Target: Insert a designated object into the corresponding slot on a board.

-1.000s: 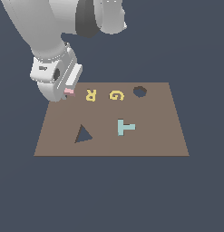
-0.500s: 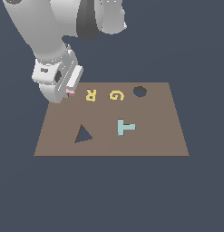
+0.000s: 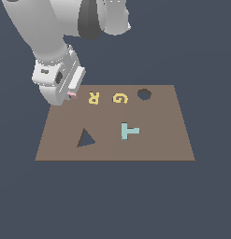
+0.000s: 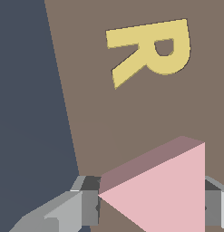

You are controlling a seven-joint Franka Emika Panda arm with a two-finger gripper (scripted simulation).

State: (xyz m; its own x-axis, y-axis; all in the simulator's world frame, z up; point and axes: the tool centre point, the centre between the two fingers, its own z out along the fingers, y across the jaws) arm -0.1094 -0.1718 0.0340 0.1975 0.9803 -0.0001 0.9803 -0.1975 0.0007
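Pink triangle (image 4: 163, 192) pinched between the tool's (image 3: 70, 94) two fingers (image 4: 77, 206), raised just above the board's (image 3: 154, 144) far-left corner beside the yellow R (image 3: 93, 97). Lifted, likely to clear the board on the way to the triangular slot (image 3: 85, 138), nearer and just rightward.

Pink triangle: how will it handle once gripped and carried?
The pink triangle looks like a stiff, flat-faced slab, so probably no flexing or rolling. Small and thin, likely light. With the pincer on a corner, it may pivot.
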